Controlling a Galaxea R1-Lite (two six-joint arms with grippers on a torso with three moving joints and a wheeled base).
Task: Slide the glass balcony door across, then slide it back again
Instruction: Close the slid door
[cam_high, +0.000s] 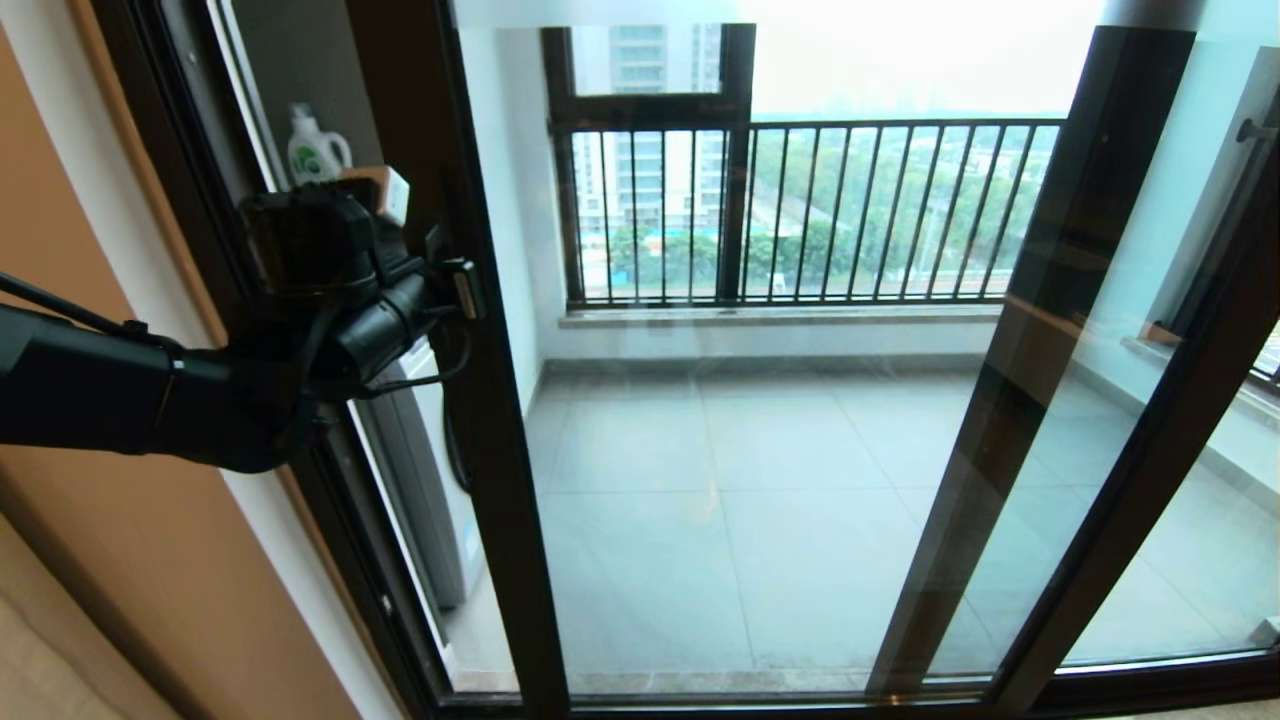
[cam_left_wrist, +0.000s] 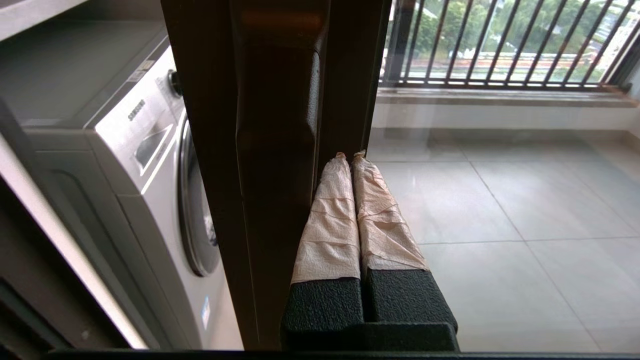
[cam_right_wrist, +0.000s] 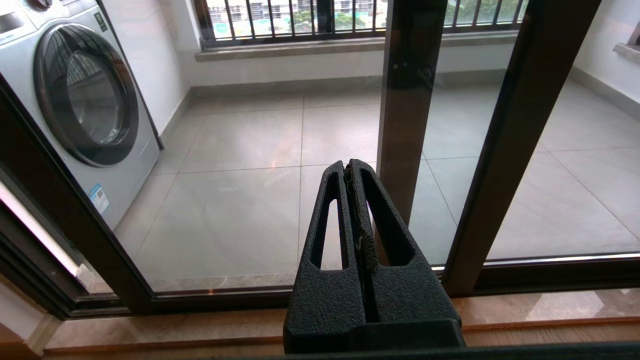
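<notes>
The glass balcony door (cam_high: 760, 450) is a tall clear pane in a slim dark frame. Its left upright (cam_high: 480, 400) carries a short dark bar handle (cam_left_wrist: 275, 150). My left gripper (cam_high: 468, 290) is at that upright at handle height. In the left wrist view its taped fingers (cam_left_wrist: 330, 210) lie shut together, with the left gripper's tips (cam_left_wrist: 350, 156) against the upright on the handle's glass side, holding nothing. My right gripper (cam_right_wrist: 348, 167) is out of the head view. It hangs low and shut before the door's bottom track (cam_right_wrist: 225, 297).
A silver washing machine (cam_left_wrist: 145, 165) stands on the balcony just left of the handle upright, with a detergent bottle (cam_high: 313, 147) on a shelf above it. A second dark-framed panel (cam_high: 1150, 450) overlaps on the right. Black railing bars (cam_high: 850, 210) close the far window. A tan wall (cam_high: 90, 560) is at my left.
</notes>
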